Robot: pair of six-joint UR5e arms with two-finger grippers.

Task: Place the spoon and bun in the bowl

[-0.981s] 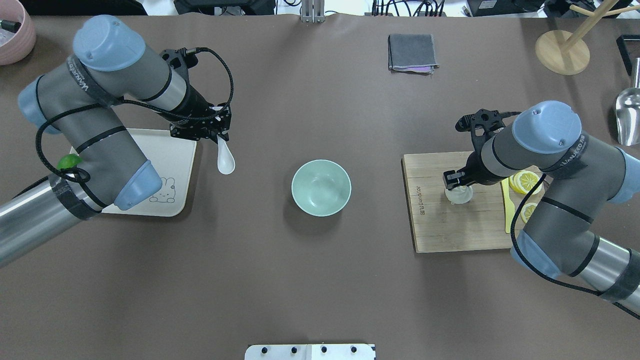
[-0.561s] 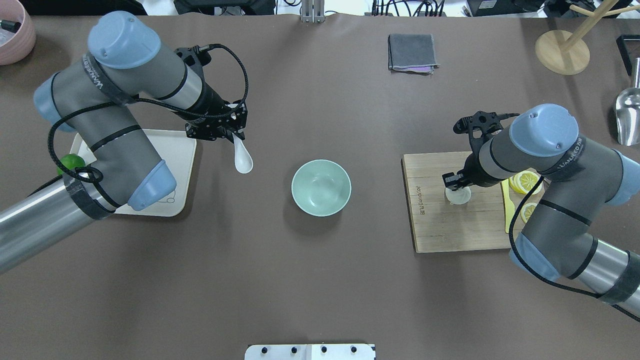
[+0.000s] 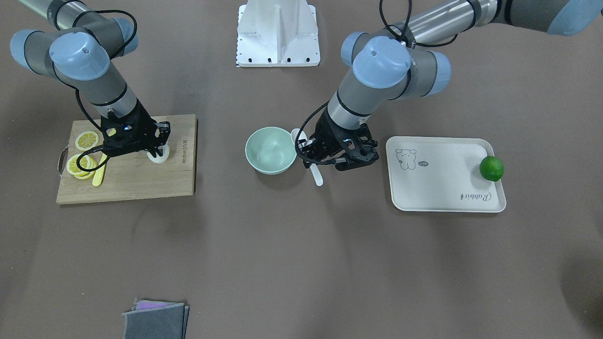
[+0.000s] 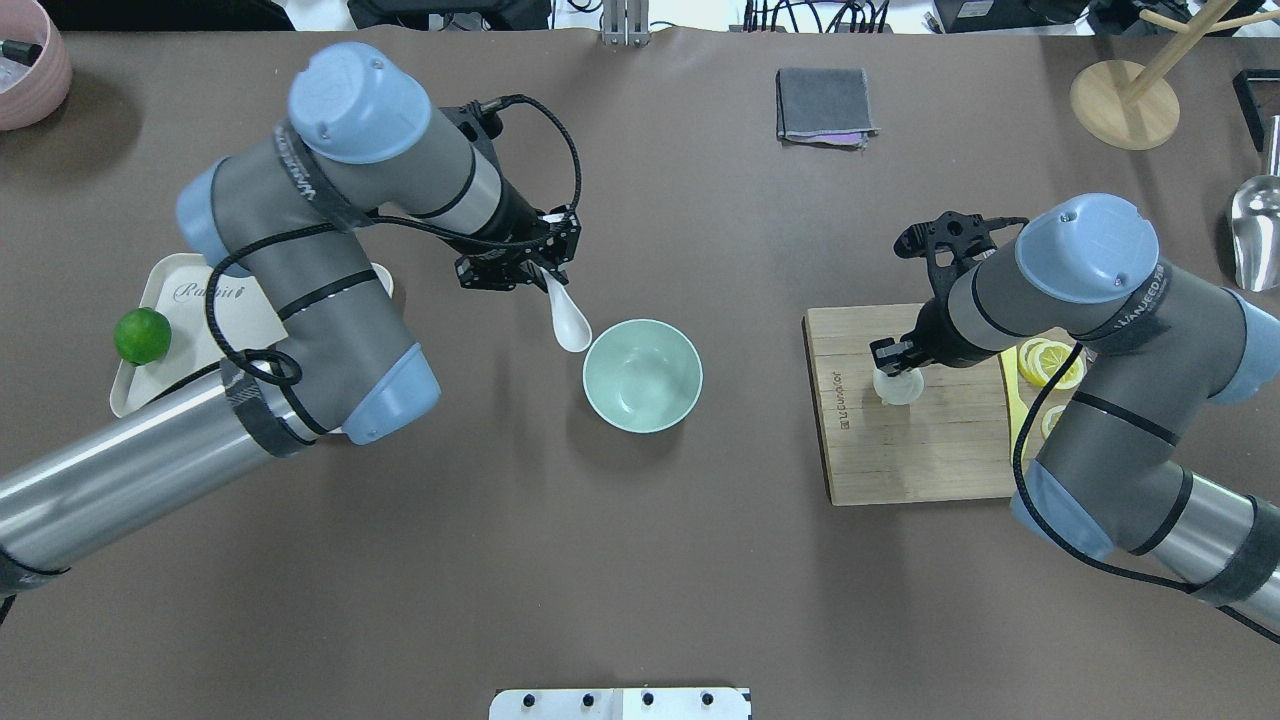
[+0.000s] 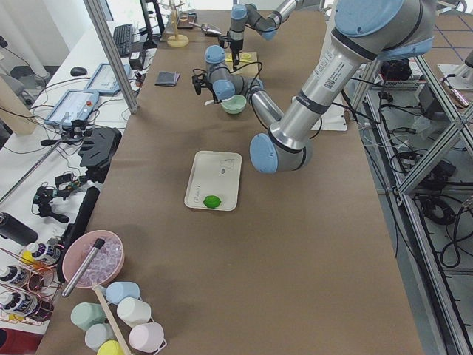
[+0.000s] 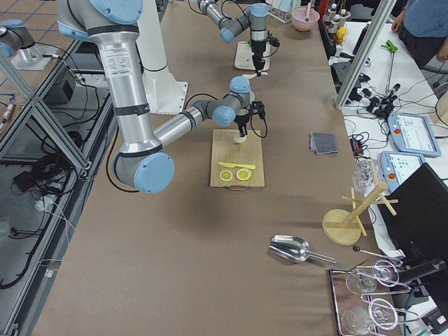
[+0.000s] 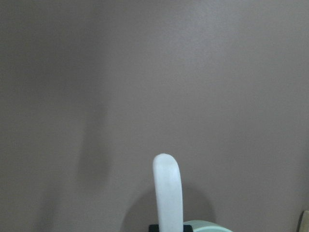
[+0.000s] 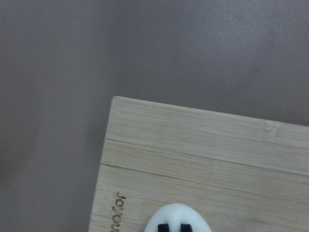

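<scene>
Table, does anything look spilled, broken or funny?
Nothing stands out. The bowl sits upright and empty, the left hand holds the spoon beside it, and the right hand grips the bun on the board.

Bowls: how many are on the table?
2. A mint-green bowl sits in the middle of the table; a pink bowl stands at its far corner on the robot's left. No others seem hidden.
</scene>
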